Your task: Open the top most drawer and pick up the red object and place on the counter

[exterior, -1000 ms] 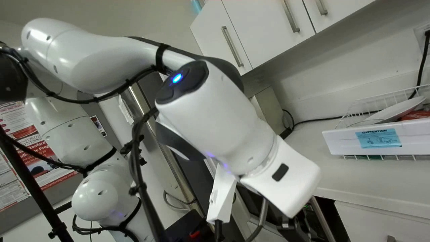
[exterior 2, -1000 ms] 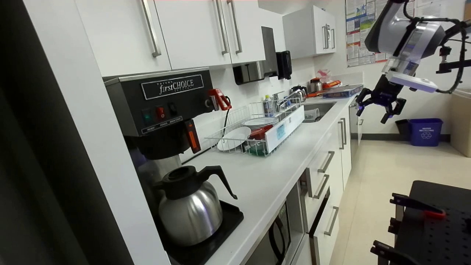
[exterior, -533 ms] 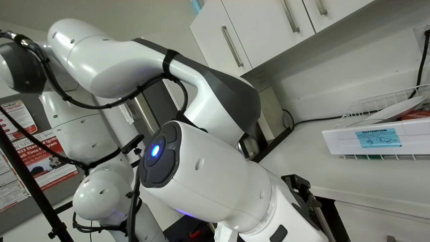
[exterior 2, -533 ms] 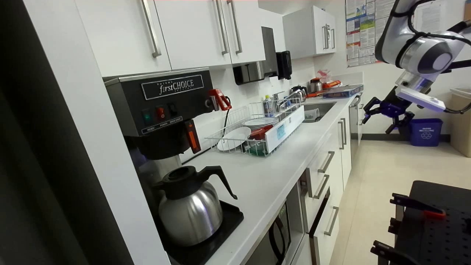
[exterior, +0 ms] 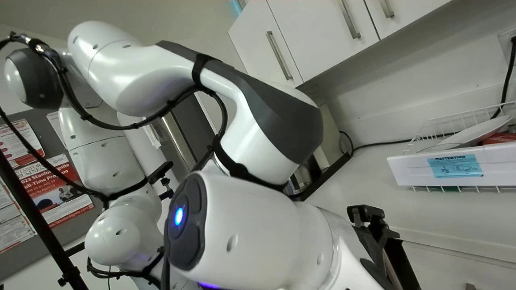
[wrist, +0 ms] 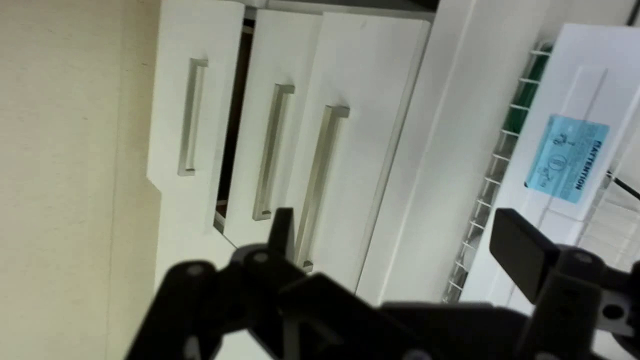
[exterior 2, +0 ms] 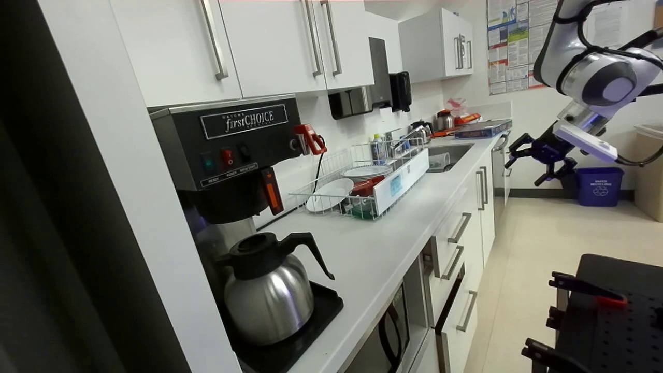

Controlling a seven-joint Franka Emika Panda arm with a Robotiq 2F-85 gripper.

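Holding black jaws spread wide, gripping nothing, presumably to straddle long grey metal bar handle (wrist: 319, 175) on topmost flat white drawer (wrist: 355, 145). Hangs apart from handle; judge as approach stage. Cannot make out task's small red object anywhere; presume inside that drawer. Note white wire dish rack (exterior 2: 414, 170) set back from front edge of smooth white kitchen surface (exterior 2: 357, 248), perhaps to leave working room for placing.

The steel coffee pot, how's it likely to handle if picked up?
The steel coffee pot is probably stiff, given its metal body. Its shiny, rounded sides may be slippery, so the black handle might grip better.
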